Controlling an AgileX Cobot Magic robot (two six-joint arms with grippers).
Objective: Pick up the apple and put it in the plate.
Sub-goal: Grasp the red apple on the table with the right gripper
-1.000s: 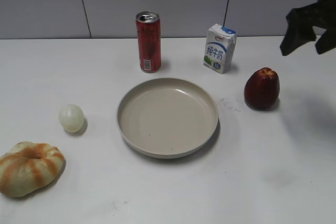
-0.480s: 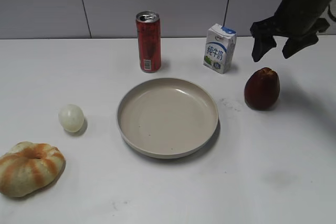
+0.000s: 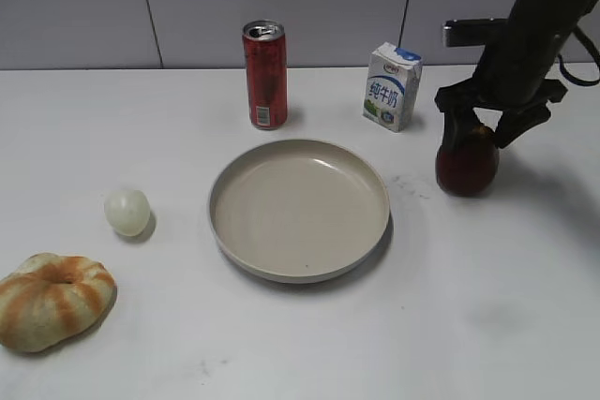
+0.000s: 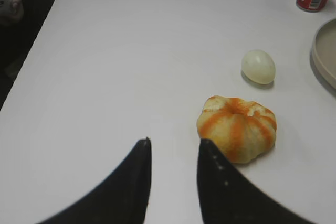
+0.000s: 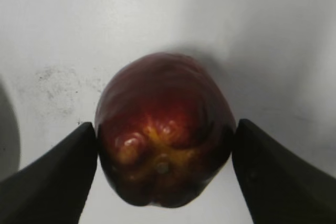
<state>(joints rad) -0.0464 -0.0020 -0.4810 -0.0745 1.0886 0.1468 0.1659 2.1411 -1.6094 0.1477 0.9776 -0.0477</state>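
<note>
- The right gripper (image 3: 480,127), having just descended from the upper right, is straddling the apple (image 3: 466,164), fingers spread, seemingly not yet squeezing.
- The plate (image 3: 231,231) is sitting empty at centre.
- The left gripper (image 4: 173,150) is idling, fingers parted around nothing.

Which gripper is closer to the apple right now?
Right. The right gripper straddles the apple, one of its fingers on each side; the left gripper hangs near the bread ring.

Matte black right hand (image 3: 484,125), tapered black fingers (image 5: 52,182).

The right pincer (image 3: 483,128) pointed downward, fingers spread wide; the left pincer (image 4: 173,156) hung narrowly parted.
</note>
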